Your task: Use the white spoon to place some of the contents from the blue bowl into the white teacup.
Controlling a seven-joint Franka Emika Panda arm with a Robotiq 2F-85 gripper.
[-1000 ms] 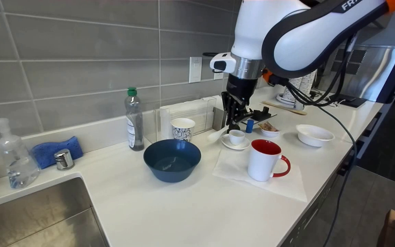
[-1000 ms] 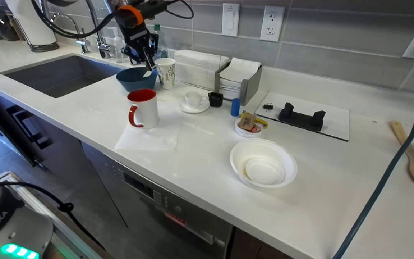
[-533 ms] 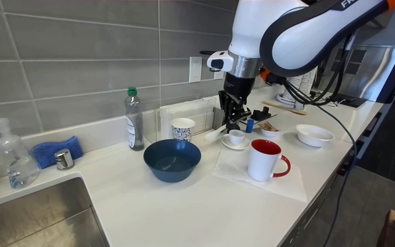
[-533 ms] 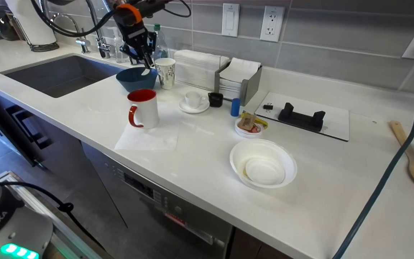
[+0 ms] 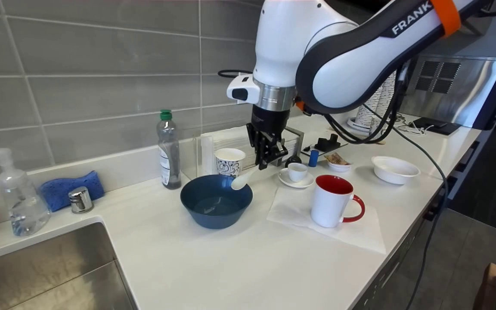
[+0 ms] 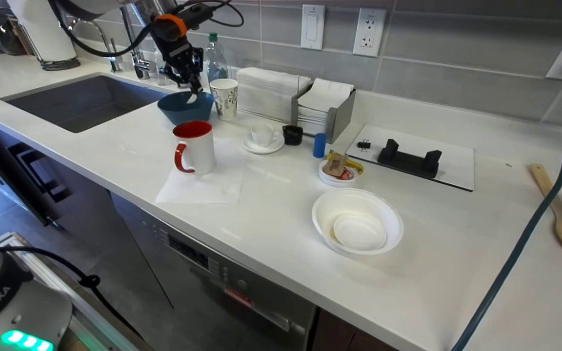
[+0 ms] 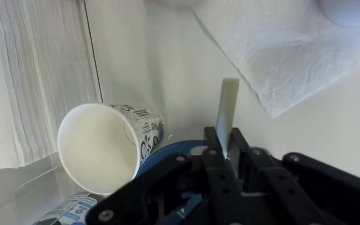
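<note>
Pinching white spoon (image 5: 243, 179) by handle, hand (image 7: 223, 132) leaves scoop free at two o'clock of blue bowl (image 5: 216, 220), presumably for dipping; rim contact unclear.

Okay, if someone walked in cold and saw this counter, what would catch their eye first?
Probably the big white robot arm hanging over the counter, its hand gripping a small white spoon at the rim of the blue bowl. Then the white mug with the red handle, standing on a paper sheet near the counter's front edge.
</note>
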